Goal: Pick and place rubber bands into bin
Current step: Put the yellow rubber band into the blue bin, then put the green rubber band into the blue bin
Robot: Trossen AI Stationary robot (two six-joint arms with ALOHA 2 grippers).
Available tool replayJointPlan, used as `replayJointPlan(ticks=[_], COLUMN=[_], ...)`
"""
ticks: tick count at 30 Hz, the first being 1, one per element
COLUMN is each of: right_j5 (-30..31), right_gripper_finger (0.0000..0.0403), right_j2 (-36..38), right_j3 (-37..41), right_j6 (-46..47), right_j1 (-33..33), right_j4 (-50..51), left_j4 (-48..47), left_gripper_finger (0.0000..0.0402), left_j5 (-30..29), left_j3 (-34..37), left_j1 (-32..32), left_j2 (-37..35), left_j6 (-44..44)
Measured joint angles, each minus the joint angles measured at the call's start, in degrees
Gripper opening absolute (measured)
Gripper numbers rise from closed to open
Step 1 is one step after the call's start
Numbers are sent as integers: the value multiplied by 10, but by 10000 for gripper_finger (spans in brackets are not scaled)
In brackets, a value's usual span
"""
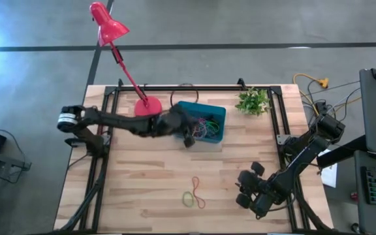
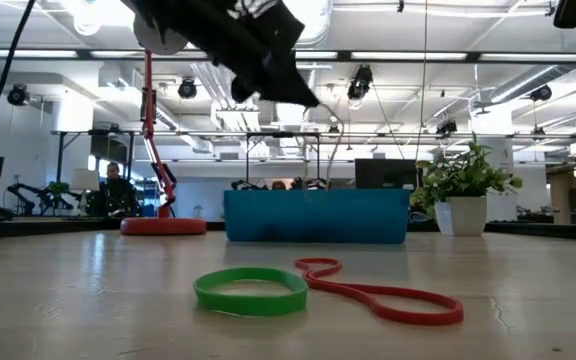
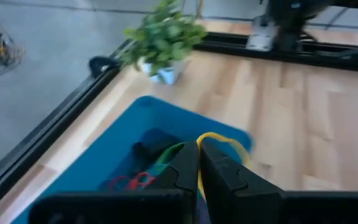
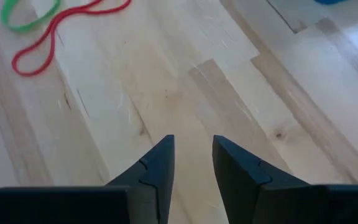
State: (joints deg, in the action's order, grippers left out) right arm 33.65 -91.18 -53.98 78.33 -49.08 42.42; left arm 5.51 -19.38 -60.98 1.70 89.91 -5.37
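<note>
My left gripper pinches a yellow band over the bin — right gripper, part-open, empty, waits at the desk's four o'clock.

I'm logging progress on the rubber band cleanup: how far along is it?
Mostly done: several bands already lie in the bin. In hand: the left gripper, over the bin, is shut on a yellow band. Left: a green band and a red band on the table, with the right gripper open nearby.
</note>
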Motion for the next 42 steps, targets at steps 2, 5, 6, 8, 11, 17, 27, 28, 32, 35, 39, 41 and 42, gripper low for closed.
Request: replayJointPlan(ticks=[2,5,6,8,11,17,27,28,32,35,39,41,42], right_j5=[4,19,27,43,63,86,86,86,86,85,85,85,85], right_gripper_finger=[100,102,102,101,97,91,96,95,98,104,111,113,114], right_j2=[0,0,0,0,0,0,0,0,0,0,0,0,0], right_j3=[0,0,0,0,0,0,0,0,0,0,0,0,0], right_j6=[15,37,46,68,95,121,99,93,68,67,65,66,66], right_j1=[0,0,0,0,2,12,47,51,66,78,86,85,85], right_j4=[-3,-12,-13,-13,-14,-20,-51,-56,-72,-75,-88,-89,-89], left_j4=[-1,1,0,0,-2,-16,-16,-16,-16,-15,-14,-14,-14], left_gripper_finger=[0,0,0,0,0,0,0,0,6,29,74,93,101], left_j5=[21,45,55,75,100,125,136,142,184,189,188,188,188], left_j3=[2,6,7,10,18,38,66,68,69,68,68,68,68], left_j1=[30,70,82,103,128,154,166,167,166,166,168,170,170], left_j2=[0,0,0,1,1,1,1,1,1,1,1,1,1], left_j6=[1,4,4,15,28,30,44,44,51,58,58,58,58])
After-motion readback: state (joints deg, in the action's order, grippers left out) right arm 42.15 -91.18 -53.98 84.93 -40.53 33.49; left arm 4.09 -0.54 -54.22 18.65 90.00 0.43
